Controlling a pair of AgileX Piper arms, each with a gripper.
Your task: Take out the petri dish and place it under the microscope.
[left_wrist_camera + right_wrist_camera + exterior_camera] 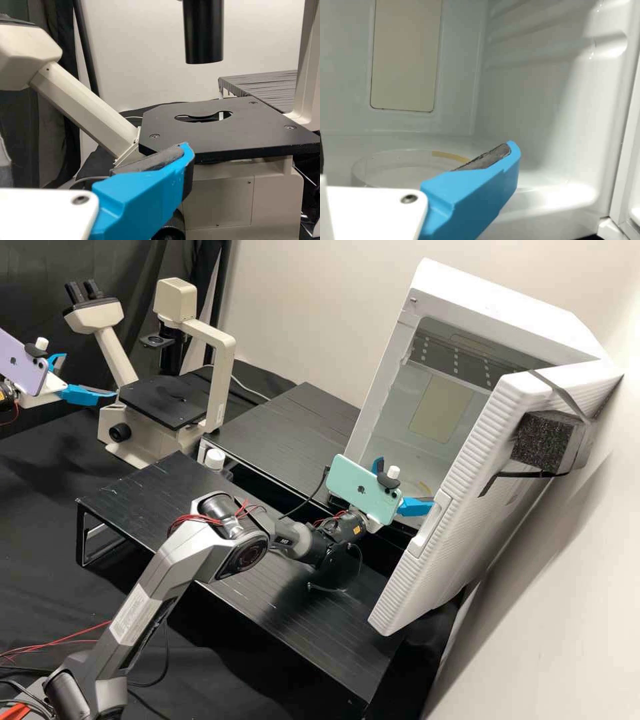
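In the high view my left gripper (88, 375) stands open beside the microscope (167, 400); in the left wrist view the gripper (94, 156) is near the black stage (210, 130), whose round opening bears no dish. My right gripper (407, 481), open, is at the mouth of the white cabinet (493, 300). In the right wrist view, the clear petri dish (395, 165) with a yellowish strip on its rim lies on the cabinet floor, partly hidden behind a finger of the right gripper (415, 152). Nothing is held in either gripper.
The cabinet door (460, 487) stands wide open, close to the right gripper. Black slatted platforms (293, 613) fill the middle of the bench, with a white-capped bottle (215, 459) between them. The black objective tube (202, 32) hangs over the stage.
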